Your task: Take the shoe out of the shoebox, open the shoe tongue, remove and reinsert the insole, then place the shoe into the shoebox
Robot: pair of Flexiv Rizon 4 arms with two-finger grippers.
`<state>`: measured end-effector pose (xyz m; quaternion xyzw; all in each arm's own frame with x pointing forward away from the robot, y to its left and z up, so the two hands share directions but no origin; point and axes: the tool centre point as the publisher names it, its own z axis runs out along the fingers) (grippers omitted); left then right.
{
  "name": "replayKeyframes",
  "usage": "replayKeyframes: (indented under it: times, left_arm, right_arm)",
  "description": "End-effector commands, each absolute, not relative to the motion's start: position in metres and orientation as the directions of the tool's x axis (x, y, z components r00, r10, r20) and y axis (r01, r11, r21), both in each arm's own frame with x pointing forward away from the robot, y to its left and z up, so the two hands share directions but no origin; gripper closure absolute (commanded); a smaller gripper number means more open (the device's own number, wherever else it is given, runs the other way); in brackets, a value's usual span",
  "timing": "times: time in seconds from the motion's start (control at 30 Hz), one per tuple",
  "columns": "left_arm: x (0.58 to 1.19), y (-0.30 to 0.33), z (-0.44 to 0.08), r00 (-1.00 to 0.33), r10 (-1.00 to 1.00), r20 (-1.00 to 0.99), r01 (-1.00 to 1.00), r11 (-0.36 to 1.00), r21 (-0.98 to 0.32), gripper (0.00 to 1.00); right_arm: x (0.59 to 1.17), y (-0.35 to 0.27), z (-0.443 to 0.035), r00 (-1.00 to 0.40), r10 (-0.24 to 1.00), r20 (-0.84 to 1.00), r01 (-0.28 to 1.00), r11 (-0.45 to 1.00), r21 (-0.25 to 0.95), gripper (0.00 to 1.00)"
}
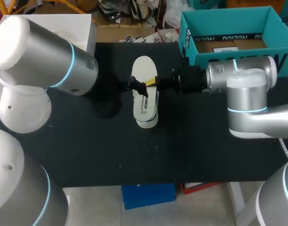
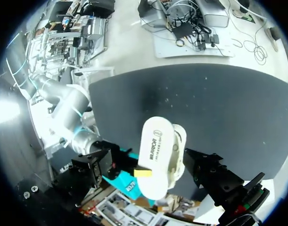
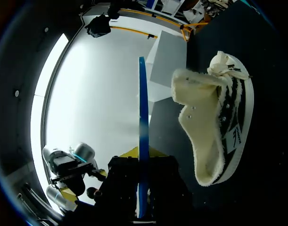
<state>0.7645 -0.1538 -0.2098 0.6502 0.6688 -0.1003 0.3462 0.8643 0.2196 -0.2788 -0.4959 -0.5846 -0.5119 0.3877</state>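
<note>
A white insole [image 1: 144,96] with dark print hangs flat just above the cream shoe [image 1: 147,123] in the middle of the black mat. My right gripper [image 1: 146,84] comes in from the right and is shut on the insole's side edge. In the left wrist view the insole [image 2: 155,150] covers most of the shoe [image 2: 180,146], with the right gripper's yellow tip [image 2: 143,173] on it. In the right wrist view the insole [image 3: 143,117] shows edge-on, blue, between the shut right gripper [image 3: 143,200]; the fleece-lined shoe [image 3: 214,122] lies beside it. My left gripper looks down from above, holding nothing.
The open teal shoebox [image 1: 224,15] stands at the back right, behind my right arm. A white box [image 1: 49,23] sits at the back left. My bulky left arm [image 1: 49,56] covers the mat's left part. Small white crumbs [image 1: 148,150] dot the front of the mat.
</note>
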Motion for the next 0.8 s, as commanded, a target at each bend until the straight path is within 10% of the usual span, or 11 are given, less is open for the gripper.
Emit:
replayKeyframes:
  times: [0.03,0.8]
  left_arm:
    - [0.766,-0.148,-0.217,0.137,0.218,-0.966,0.979,0.118,0.165,0.00]
    - [0.779,-0.138,-0.234,0.150,0.103,-0.983,0.976,0.146,0.164,0.00]
  right_arm:
    - [0.864,0.221,-0.279,-0.206,0.185,0.961,0.977,-0.019,0.214,1.00]
    - [0.864,0.221,-0.279,-0.206,0.185,0.961,0.977,-0.019,0.214,1.00]
